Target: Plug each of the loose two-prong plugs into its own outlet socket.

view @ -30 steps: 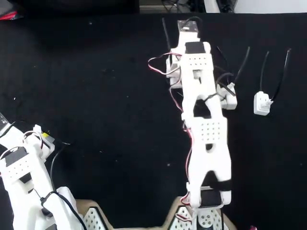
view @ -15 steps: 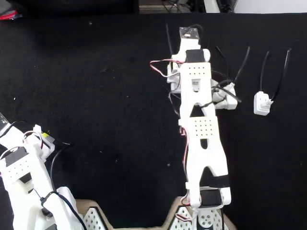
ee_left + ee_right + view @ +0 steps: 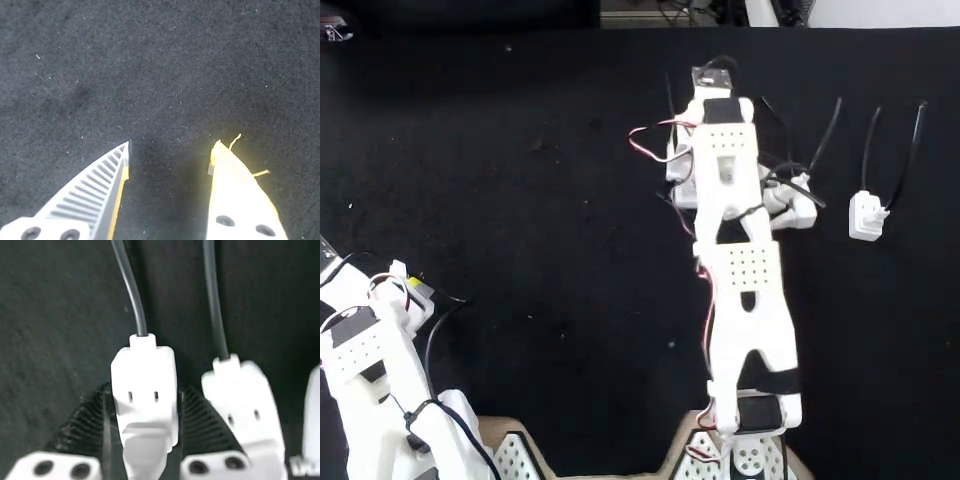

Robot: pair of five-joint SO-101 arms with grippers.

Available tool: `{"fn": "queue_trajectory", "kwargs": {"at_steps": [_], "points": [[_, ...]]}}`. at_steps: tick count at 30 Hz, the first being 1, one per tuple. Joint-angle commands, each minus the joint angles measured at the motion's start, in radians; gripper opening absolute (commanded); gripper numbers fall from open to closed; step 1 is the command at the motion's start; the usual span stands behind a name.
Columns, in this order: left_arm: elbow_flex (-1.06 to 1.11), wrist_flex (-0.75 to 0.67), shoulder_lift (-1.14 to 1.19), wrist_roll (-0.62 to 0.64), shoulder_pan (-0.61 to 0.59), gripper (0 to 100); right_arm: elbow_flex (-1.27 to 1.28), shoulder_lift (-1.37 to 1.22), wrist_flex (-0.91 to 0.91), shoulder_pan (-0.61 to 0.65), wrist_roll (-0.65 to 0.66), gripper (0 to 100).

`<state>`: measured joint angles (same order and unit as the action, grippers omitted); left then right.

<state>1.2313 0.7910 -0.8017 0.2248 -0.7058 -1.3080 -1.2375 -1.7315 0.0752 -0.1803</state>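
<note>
My right gripper (image 3: 145,390) fingers pinch socket (image 3: 144,367); neighbour socket (image 3: 242,400) hugs outer finger, so any push may drag it; left gripper (image 3: 170,146) spread wide.

White two-slot socket (image 3: 144,390) on black cord (image 3: 131,290), second socket (image 3: 243,400) just beside, both lying flat

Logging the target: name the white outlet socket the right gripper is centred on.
The outlet socket lying squarely within the right gripper, black cord running straight away. The neighbouring socket sits off to one side, outside it.
</note>
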Motion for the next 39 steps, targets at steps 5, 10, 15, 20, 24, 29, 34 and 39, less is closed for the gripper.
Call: {"fn": "queue_trajectory", "kwargs": {"at_steps": [5, 10, 15, 20, 24, 29, 34, 39], "points": [[-0.059, -0.014, -0.020, 0.008, 0.007, 26, 0.337, 0.225, 0.002, 0.021, -0.028, 1.1], [-0.059, -0.014, -0.020, 0.008, 0.007, 26, 0.337, 0.228, 0.002, 0.040, -0.026, 1.1], [-0.059, -0.014, -0.020, 0.008, 0.007, 26, 0.335, 0.231, -0.002, 0.072, 0.008, 16.9], [-0.059, -0.014, -0.020, 0.008, 0.007, 26, 0.309, 0.280, -0.035, 0.091, 0.043, 26.0], [-0.059, -0.014, -0.020, 0.008, 0.007, 26, 0.329, 0.427, -0.035, 0.087, 0.044, 25.7], [-0.059, -0.014, -0.020, 0.008, 0.008, 26, 0.446, 0.727, -0.035, 0.098, 0.051, 25.6], [-0.065, -0.012, -0.020, 0.002, 0.027, 25, 0.650, 1.147, -0.034, 0.100, 0.158, 18.5], [-0.097, -0.015, -0.084, -0.002, 0.051, 4, 0.905, 1.538, 0.044, 0.049, 0.313, 1.4]]}}
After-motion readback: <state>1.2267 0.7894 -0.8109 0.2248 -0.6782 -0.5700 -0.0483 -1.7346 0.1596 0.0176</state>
